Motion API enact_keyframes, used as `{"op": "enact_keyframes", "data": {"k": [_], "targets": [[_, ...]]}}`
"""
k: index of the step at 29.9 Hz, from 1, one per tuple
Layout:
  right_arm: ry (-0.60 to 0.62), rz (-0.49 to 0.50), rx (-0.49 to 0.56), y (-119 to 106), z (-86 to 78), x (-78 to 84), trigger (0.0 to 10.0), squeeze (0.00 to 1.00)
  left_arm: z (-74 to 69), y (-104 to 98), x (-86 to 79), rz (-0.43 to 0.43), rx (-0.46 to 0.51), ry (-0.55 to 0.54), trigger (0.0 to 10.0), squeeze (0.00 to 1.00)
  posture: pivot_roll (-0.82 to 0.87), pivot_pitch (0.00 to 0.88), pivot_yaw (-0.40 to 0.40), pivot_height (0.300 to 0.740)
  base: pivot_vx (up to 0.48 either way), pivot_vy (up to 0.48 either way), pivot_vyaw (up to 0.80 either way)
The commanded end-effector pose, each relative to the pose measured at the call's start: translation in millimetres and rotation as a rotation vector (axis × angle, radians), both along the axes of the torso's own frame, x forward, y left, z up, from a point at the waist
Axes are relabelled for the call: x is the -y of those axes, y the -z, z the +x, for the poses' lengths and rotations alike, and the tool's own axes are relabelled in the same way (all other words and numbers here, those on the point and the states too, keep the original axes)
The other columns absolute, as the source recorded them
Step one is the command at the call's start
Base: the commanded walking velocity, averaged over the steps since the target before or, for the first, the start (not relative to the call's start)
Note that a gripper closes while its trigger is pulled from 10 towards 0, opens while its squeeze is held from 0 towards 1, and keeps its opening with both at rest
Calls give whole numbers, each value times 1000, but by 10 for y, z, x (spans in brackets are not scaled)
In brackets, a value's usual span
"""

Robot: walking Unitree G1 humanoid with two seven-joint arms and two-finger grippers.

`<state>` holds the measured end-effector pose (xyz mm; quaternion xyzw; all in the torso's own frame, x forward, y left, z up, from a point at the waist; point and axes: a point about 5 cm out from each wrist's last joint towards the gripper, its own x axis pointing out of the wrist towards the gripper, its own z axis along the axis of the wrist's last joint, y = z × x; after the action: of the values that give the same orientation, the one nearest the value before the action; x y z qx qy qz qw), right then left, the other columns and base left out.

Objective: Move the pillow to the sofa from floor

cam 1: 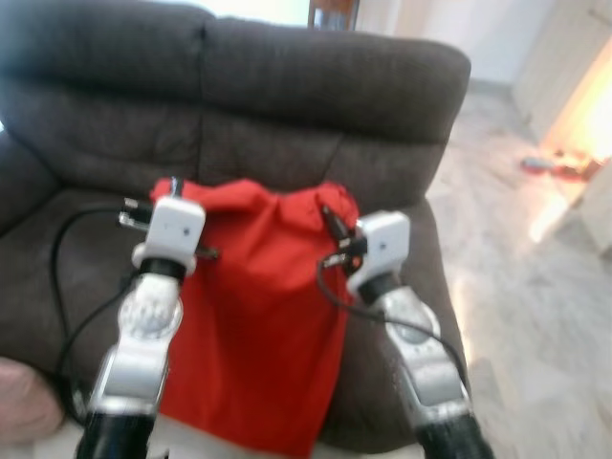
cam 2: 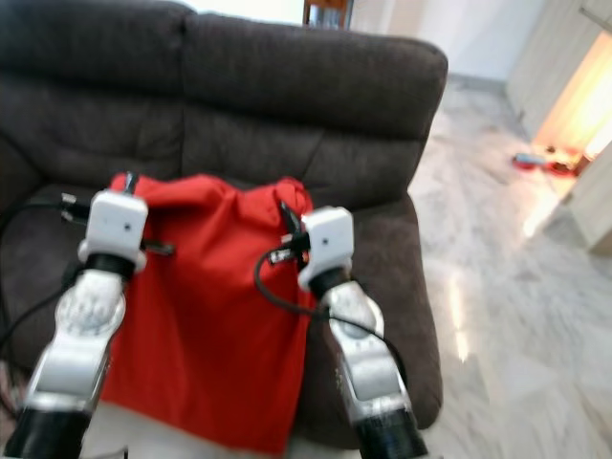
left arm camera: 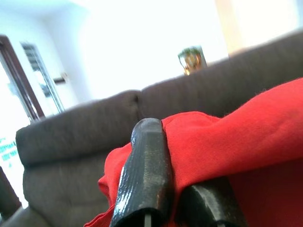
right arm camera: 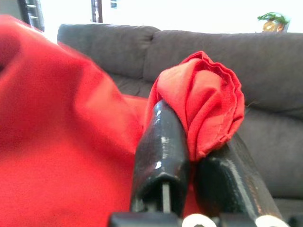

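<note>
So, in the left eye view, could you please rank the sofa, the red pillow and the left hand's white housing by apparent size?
1. sofa
2. red pillow
3. left hand, its white housing; nearness to the camera enlarges it.

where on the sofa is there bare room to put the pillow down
Bare seat lies on the dark grey fabric sofa left and right of the red cloth pillow. The seat's front is crowded: both tools, left and right, grip the pillow there.

Pale marble floor [cam 1: 535, 316] — glossy, sunlit at right; white wall [cam 1: 478, 29] behind; bright window glare [left arm camera: 142, 42].
</note>
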<state>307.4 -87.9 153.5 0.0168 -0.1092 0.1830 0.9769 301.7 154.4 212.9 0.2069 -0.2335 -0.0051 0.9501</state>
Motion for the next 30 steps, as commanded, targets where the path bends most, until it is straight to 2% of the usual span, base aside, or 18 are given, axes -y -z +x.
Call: {"op": "enact_keyframes", "data": {"k": [1,6,9,13,19,30], "targets": [[-43,35,118,-300,-6,-116,10000,0,-56,-400,25,5,167,21,10000,0,187,0,-87,740,330,0,0],[-66,78,236,-618,-26,-158,10000,0,-70,-508,36,9,201,20,10000,0,188,0,-89,740,331,0,0],[-103,66,288,-731,-59,-214,10000,0,-80,-562,54,4,217,24,10000,0,185,0,-91,740,333,0,0],[-113,54,282,-694,-62,-229,10000,0,-78,-554,58,4,214,23,10000,0,188,0,-92,740,334,0,0],[-122,29,218,-528,-54,-229,10000,0,-89,-438,71,16,172,31,10000,0,185,0,-95,740,313,0,440],[-193,4,225,-543,-106,-320,10000,0,-99,-434,48,14,168,23,10000,0,188,0,-99,740,276,0,0]]}}
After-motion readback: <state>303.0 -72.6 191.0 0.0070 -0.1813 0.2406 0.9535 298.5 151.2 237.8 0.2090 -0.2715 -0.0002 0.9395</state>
